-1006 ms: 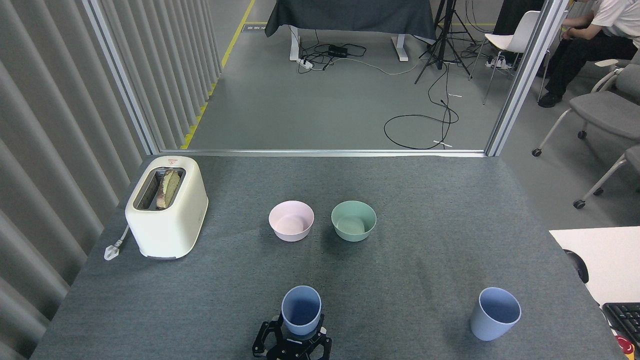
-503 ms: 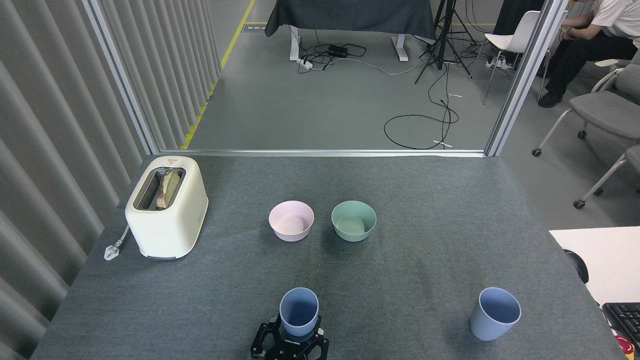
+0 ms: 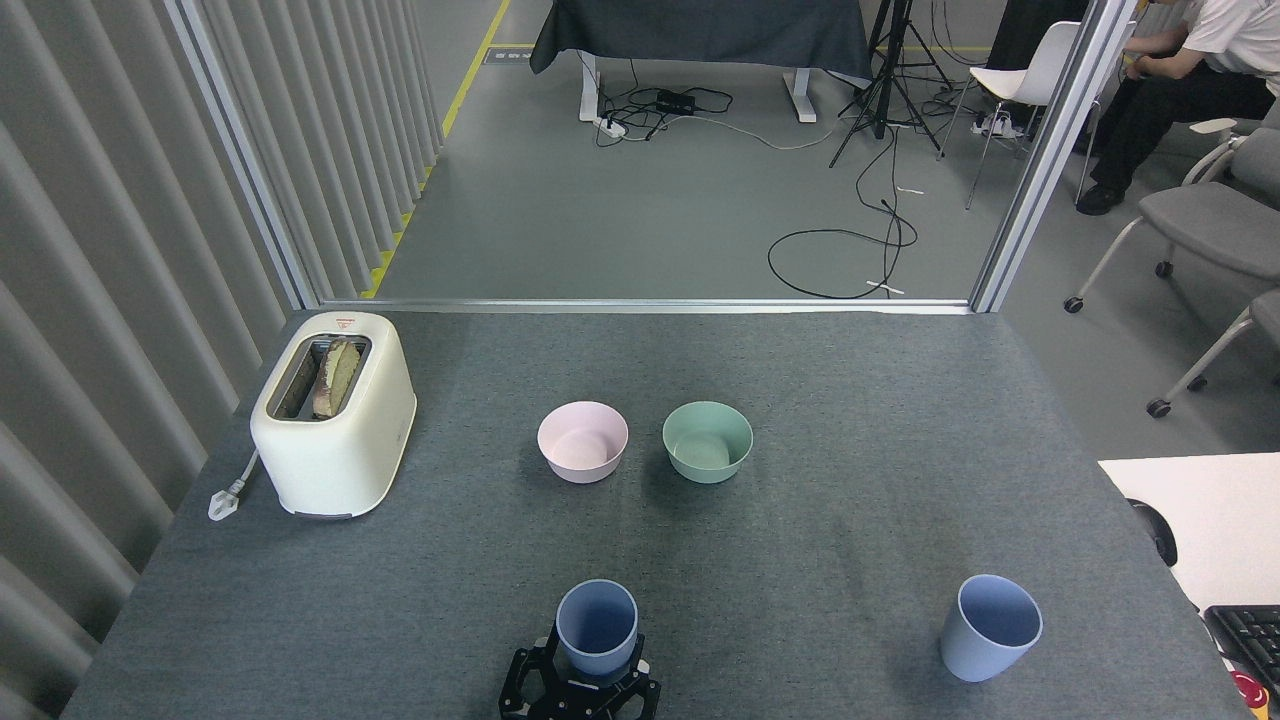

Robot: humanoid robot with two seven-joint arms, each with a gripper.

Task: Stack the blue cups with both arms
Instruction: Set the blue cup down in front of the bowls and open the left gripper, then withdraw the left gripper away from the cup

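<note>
One pale blue cup (image 3: 597, 627) stands upright with its mouth up near the table's front edge, left of centre. A black gripper (image 3: 580, 688), which I take to be my left, sits right beneath and around the cup's base at the bottom edge of the head view. Its fingers (image 3: 522, 682) are closed on the base, and the cup hides most of the gripper. The second blue cup (image 3: 990, 627) stands free on the grey table at the front right, tilted slightly in perspective, with nothing touching it. My right gripper is out of view.
A pink bowl (image 3: 583, 441) and a green bowl (image 3: 707, 441) sit side by side mid-table. A cream toaster (image 3: 334, 412) with bread stands at the left. A white desk (image 3: 1200, 510) with a keyboard (image 3: 1248, 640) borders the table's right front. A seated person (image 3: 1190, 70) is at the far right.
The held blue cup and the gripper under it have shifted slightly left and toward the front edge. The right cup and the bowls have not moved.
</note>
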